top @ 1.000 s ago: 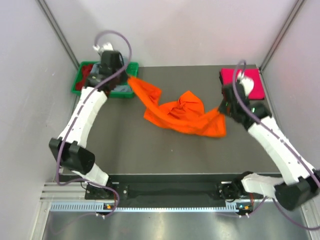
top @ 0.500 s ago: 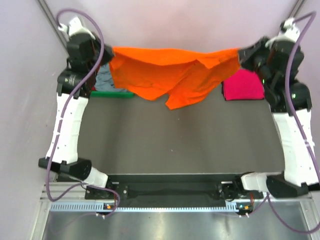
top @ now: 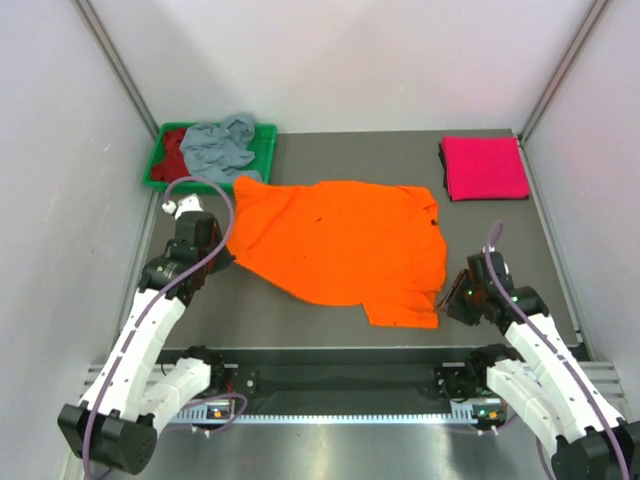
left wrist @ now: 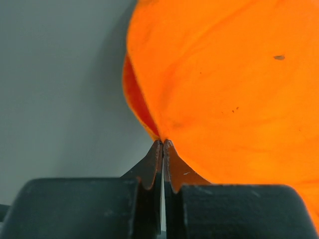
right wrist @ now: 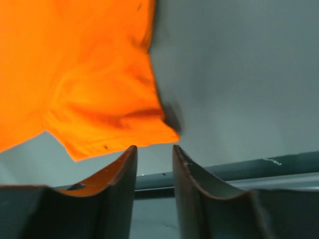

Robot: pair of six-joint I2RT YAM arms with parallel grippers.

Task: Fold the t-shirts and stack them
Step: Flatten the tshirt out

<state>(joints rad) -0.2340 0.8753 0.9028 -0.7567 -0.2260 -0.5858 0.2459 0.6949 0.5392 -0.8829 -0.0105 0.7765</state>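
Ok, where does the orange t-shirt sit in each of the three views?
Top external: orange t-shirt spread flat mid-table.
Left wrist: the shirt fills the upper right, edge pinched in the shut left claw.
Right wrist: the shirt upper left, corner just beyond the open right claw.
Shared landmark: the dark grey table top.

Centre: we find the spread shirt [top: 340,250] on the table [top: 300,328].
Far right: the folded shirt [top: 484,168].
Far left: the tray [top: 153,175], crumpled shirts [top: 220,146] in it.

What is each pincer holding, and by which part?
Left pincer: shut on the orange t-shirt, pinching a fold at its left edge. Right pincer: open, holding nothing; the shirt's near corner lies just beyond its tips.
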